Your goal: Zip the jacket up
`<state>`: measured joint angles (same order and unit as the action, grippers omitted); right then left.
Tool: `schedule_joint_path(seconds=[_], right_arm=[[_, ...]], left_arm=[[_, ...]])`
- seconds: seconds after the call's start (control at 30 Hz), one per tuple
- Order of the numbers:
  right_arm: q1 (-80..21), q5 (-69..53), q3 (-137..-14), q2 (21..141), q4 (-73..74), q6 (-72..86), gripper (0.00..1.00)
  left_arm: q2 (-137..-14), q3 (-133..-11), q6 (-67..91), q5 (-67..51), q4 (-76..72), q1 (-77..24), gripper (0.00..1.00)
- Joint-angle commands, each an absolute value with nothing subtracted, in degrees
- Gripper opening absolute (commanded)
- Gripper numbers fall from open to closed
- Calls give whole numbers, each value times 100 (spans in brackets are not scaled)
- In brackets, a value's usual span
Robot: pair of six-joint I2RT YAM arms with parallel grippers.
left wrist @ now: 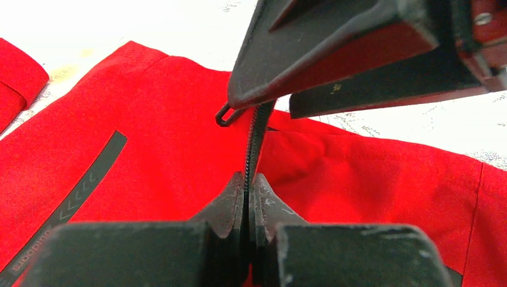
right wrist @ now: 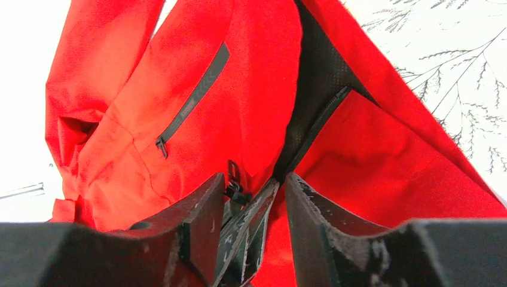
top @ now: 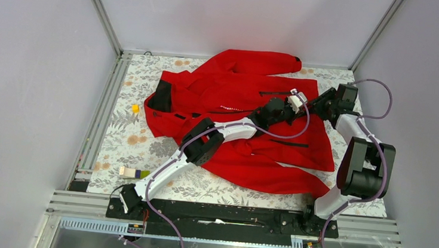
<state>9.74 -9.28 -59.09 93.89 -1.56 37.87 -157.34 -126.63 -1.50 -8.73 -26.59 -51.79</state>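
From above, the jacket (top: 238, 89) lies flat on the table (top: 126, 134). Its long axis runs left to right, with the collar at the left.

Left wrist: the left gripper (left wrist: 248, 185) is closed on the zipper (left wrist: 256, 137).

Right wrist: the right gripper (right wrist: 254, 179) has its fingers apart around the zipper.

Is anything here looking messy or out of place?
The jacket lies rumpled and sideways, its front gaping so black lining shows. Two stray bits sit left of it: a small yellow piece and a multicoloured block.
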Motion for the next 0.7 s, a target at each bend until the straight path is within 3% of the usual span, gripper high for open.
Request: schedule_joint_path(seconds=[0.0, 0.1, 0.13, 0.17, 0.2, 0.27, 0.37, 0.5, 0.67], right_arm=[[932, -646, -6220, 9667, -279, 3901, 42], [932, -887, -6459, 9937, -388, 3575, 7], [932, -1036, -6577, 10019, -398, 3394, 0], [939, -1200, -6721, 10114, -363, 3217, 0], [940, -1411, -6842, 10186, -391, 3025, 0], [940, -2007, -6839, 10242, -839, 2697, 0], [940, -2772, -6831, 10296, -1254, 2183, 0], [940, -4018, -6897, 10540, -1444, 1693, 0], [949, -5184, -7003, 10825, -1592, 1622, 0]], left_arm=[[-15554, -12989, -151, -963, -2756, -5161, 0], [-15481, -12970, -150, -978, -2604, -5165, 0], [-15425, -12935, -149, -982, -2560, -5159, 0], [-15353, -12858, -147, -996, -2527, -5155, 1], [-15242, -12717, -126, -1030, -2482, -5154, 10], [-14931, -12373, -25, -1276, -2437, -5070, 44], [-14340, -11774, 549, -1794, -2439, -4838, 64], [-13819, -11542, 1769, -2726, -2273, -4248, 69], [-14143, -12130, 3440, -3803, -2058, -3518, 76]])
